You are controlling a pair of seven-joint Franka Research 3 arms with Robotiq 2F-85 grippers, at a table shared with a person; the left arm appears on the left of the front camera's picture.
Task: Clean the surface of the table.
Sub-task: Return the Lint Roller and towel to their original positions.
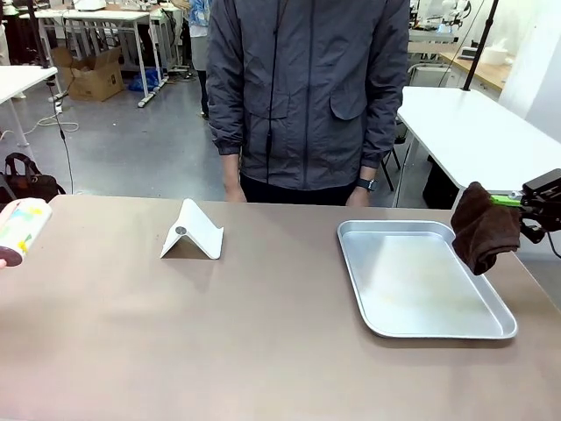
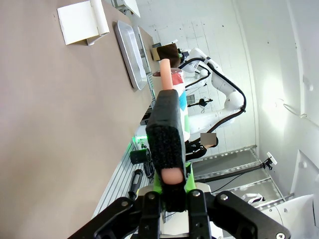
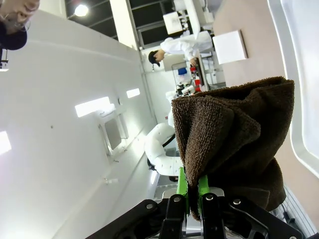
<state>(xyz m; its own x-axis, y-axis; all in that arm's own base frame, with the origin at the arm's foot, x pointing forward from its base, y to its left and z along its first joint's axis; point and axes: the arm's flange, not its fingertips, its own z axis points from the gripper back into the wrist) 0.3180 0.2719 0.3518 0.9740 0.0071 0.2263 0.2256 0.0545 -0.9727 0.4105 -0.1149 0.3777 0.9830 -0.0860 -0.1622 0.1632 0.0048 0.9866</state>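
Right hand (image 1: 524,203) clamped on brown cloth (image 1: 482,226) over tray (image 1: 412,329) edge, left hand (image 2: 167,107) gripping bottle (image 1: 22,226) at desk (image 1: 219,333) side, person (image 1: 307,88) behind

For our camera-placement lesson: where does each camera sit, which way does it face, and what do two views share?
Front: between the arms, facing the person across the table; right gripper at picture right.
Left wrist: looks along left gripper clamping a bottle.
Right wrist: along right gripper clamping brown cloth.
Shared: tray, white stand.
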